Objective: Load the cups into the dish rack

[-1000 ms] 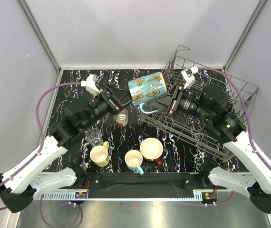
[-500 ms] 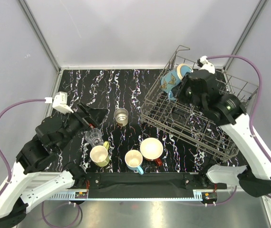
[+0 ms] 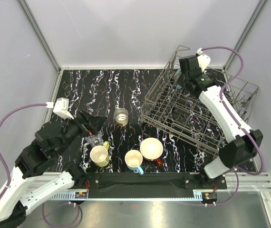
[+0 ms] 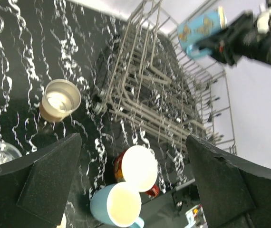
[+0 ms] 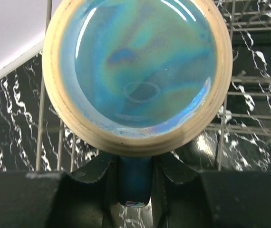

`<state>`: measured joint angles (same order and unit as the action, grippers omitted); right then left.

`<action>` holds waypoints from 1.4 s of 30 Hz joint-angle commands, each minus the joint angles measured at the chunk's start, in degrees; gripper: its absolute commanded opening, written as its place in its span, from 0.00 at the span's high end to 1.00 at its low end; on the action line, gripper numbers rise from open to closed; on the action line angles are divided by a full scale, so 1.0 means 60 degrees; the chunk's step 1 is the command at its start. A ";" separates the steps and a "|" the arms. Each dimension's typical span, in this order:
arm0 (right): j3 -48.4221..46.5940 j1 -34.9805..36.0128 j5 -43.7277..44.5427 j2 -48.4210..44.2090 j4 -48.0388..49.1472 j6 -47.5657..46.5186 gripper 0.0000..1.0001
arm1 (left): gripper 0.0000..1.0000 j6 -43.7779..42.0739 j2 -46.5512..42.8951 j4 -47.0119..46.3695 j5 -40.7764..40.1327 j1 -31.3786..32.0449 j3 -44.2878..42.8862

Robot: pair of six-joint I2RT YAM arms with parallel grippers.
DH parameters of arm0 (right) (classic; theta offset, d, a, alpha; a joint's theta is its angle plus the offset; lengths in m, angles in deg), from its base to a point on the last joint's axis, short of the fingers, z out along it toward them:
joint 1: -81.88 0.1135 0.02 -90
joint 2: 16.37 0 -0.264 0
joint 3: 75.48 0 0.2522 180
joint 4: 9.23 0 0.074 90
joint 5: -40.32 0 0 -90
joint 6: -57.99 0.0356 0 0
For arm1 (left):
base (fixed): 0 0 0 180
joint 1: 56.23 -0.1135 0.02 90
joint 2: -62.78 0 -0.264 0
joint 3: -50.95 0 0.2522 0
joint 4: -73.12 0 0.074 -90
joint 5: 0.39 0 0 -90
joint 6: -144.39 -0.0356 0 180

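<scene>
Top external view: the black marbled desk [image 3: 78,85] fills the middle of the frame. The wire dish rack [image 3: 192,121] stands on it in the right half, set at a slant to the desk edges.

The right arm reaches over the rack's upper corner. In the right wrist view the right end effector [image 5: 134,185] is clamped on the handle of the blue butterfly mug [image 5: 135,71]. The left wrist view shows that mug [image 4: 199,29] held above the rack's far side, at upper right of the frame.

The left end effector [image 3: 95,127] hangs at lower left with its fingers [image 4: 50,180] wide apart, holding nothing.

Five cups stand on the desk outside the rack:
- the red mug [image 3: 151,148], lower centre
- the light-blue mug [image 3: 134,159], just left of it
- the yellow-green mug [image 3: 99,156], further left
- the clear tumbler [image 3: 95,139], under the left end effector
- the steel cup [image 3: 120,115], alone at centre
</scene>
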<state>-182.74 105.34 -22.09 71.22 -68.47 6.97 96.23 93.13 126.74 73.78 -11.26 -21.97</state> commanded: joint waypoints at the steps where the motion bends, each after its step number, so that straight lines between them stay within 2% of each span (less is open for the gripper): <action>1: -0.0691 -0.0160 0.0397 0.0414 0.2422 -0.0388 1.00 | 0.01 -0.0221 -0.0180 -0.0359 0.0398 0.0034 0.0352; 6: -0.1671 -0.0380 0.0073 0.1892 0.2598 -0.0418 1.00 | 0.01 -0.0543 -0.0209 -0.0212 0.0004 0.0034 0.0440; 15: -0.1762 -0.0380 0.0543 0.3183 0.3476 -0.0549 1.00 | 0.01 -0.1129 -0.0400 0.0110 -0.0846 0.0078 0.0338; 22: -0.1498 -0.0424 0.0425 0.3668 0.4326 -0.1032 1.00 | 0.01 -0.1510 -0.0503 0.0096 -0.1111 0.0137 0.0367; 42: -0.1395 -0.0790 -0.0219 0.4605 0.4108 -0.1238 1.00 | 0.01 -0.1774 -0.0532 0.0008 -0.1433 0.0239 0.0587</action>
<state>-189.10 100.97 -24.54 100.60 -49.89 0.11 86.92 90.51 128.35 67.05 -10.10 -18.82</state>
